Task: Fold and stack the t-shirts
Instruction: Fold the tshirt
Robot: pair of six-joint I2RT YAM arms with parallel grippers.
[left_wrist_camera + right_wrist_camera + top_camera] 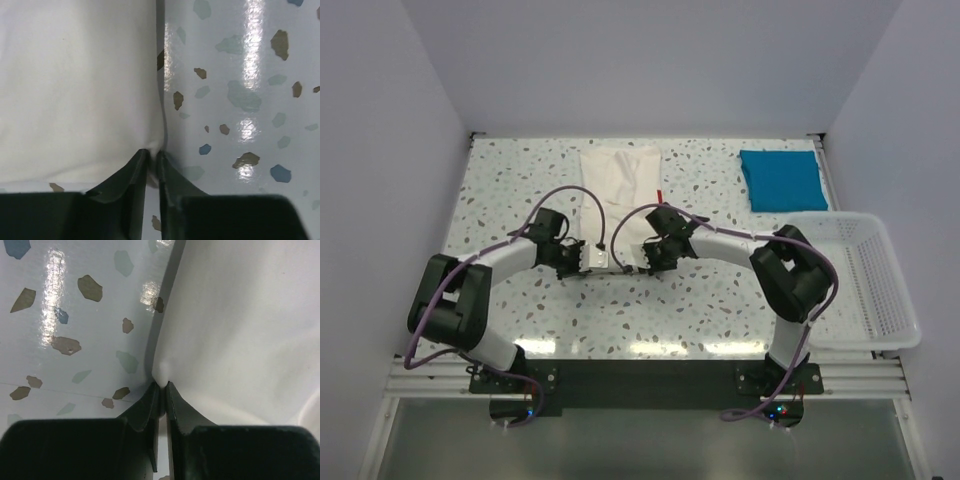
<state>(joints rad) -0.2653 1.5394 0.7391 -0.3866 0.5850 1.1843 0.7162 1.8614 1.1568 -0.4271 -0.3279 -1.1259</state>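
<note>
Bright, even light from overhead. The view from above is sharp. The glossy tabletop (pixel 720 290) shows pale glare patches along its near edge, and shadows there are faint and soft. In both wrist views, tall white glare streaks run across the tabletop, and a narrow grey shadow lines the edge of the shirt (pixel 75 90). The dark fingers (pixel 125 177), close to the lens, look slightly soft and underlit.

From above, I could see only part of the near hem of the cream-white shirt (pixel 618 175). The left gripper (pixel 588 258) and right gripper (pixel 642 258) covered its ends, and both wrist views cropped the cloth.
</note>
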